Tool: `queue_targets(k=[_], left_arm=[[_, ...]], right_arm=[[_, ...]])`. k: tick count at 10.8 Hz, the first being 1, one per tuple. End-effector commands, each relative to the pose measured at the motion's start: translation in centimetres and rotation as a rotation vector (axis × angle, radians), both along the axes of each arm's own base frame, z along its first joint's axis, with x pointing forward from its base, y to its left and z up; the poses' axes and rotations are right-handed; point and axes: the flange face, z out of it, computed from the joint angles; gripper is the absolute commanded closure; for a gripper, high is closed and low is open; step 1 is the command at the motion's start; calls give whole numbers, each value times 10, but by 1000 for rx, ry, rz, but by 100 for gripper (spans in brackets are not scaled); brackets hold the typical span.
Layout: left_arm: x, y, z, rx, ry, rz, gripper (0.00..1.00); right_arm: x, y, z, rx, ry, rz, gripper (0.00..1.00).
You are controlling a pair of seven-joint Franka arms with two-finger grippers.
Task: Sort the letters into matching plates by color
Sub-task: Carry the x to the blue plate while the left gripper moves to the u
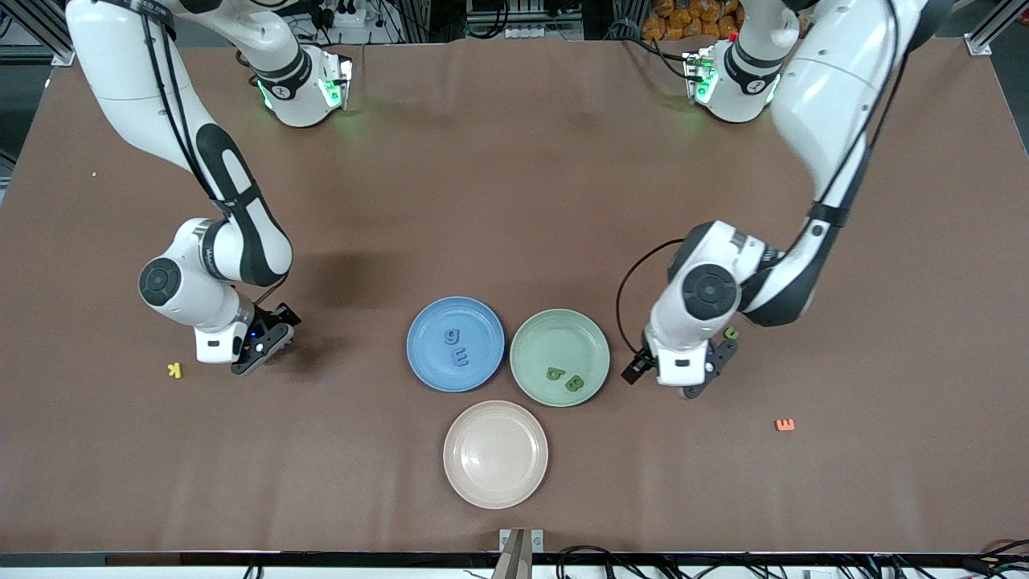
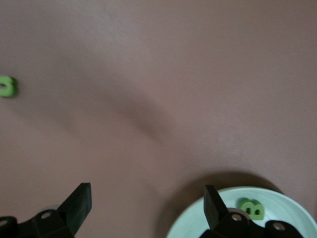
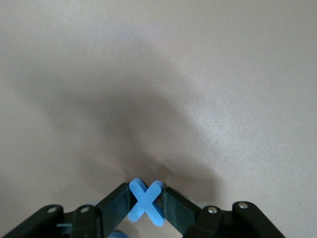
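Note:
The blue plate (image 1: pixel 426 366) holds a blue g (image 1: pixel 453 336) and a blue E (image 1: pixel 459 356). Beside it, the green plate (image 1: pixel 560 334) carries a green b (image 1: pixel 554 373) and a green B (image 1: pixel 574 383), which also shows in the left wrist view (image 2: pixel 251 208). My left gripper (image 1: pixel 711 373) (image 2: pixel 146 203) stands open and empty over the table just off the green plate's rim (image 2: pixel 292 201). A small green letter (image 1: pixel 731 332) (image 2: pixel 7 87) lies on the table close by it. Toward the right arm's end, my right gripper (image 1: pixel 261 347) (image 3: pixel 147 202) is shut on a blue cross (image 3: pixel 146 201).
A pale pink plate (image 1: pixel 495 482) sits nearer to the front camera than the other two plates. A yellow K (image 1: pixel 174 370) lies beside the right gripper. An orange E (image 1: pixel 785 425) rests toward the left arm's end.

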Motion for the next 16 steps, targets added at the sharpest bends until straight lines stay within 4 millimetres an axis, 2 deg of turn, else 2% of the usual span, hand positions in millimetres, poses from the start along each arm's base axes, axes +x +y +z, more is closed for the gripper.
queue_targets(k=[1,4,6,8,10,12,13,14,16], left_arm=[[-23,41,12,24,46,-89,0],[-44,87,11,47,87,-176,0],[-59,105,0,58,124,-223,0],[-62,117,-6,61,129,-249,0],[-61,134,-14,44,94,-225,0],[-52,156,-21,21,29,-201,0],[-53,163,-30,36,8,-223,0],[-56,169,-37,37,-24,-238,0],[-60,169,-49,13,-42,-234,0]], right_arm=[[6,10,15,15,-25,-37,80],[6,13,12,14,-20,-44,80],[6,14,13,16,-21,-47,80],[11,22,20,24,-32,-82,80],[17,52,30,42,-40,-125,80],[20,83,41,92,-21,-174,80],[21,98,45,128,-20,-200,80],[20,117,49,166,-20,-219,80],[16,158,57,234,-14,-269,80]])
